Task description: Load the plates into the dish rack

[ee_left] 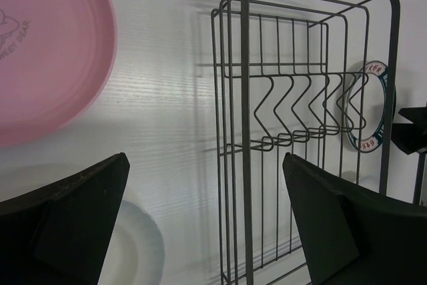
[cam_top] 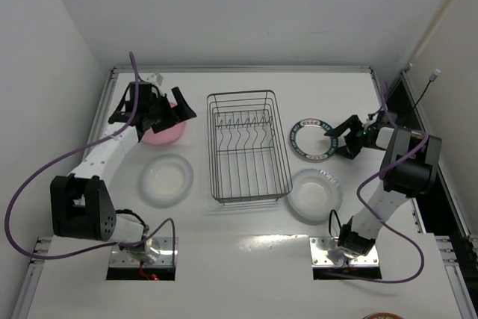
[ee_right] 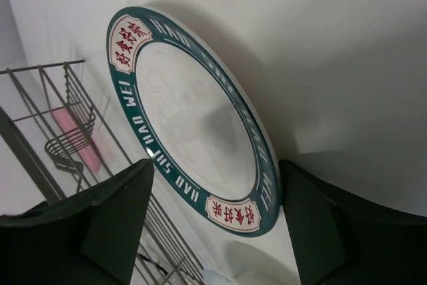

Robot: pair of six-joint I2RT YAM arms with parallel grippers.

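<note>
The wire dish rack [cam_top: 246,147] stands empty mid-table. The pink plate [cam_top: 160,136] lies left of it, with my left gripper [cam_top: 178,119] open and empty just above its near-rack edge. A white plate [cam_top: 167,179] lies in front of the pink one. The plate with the dark patterned rim [cam_top: 312,140] lies right of the rack. My right gripper [cam_top: 334,143] is open at its right edge, a jaw on either side of the rim [ee_right: 240,215], not closed on it. A second white plate [cam_top: 314,194] lies in front of it.
The left wrist view shows the pink plate [ee_left: 47,51], the white plate [ee_left: 130,251] and the rack's prongs [ee_left: 300,111]. White walls close in the table on the left, back and right. Both arm bases sit at the near edge.
</note>
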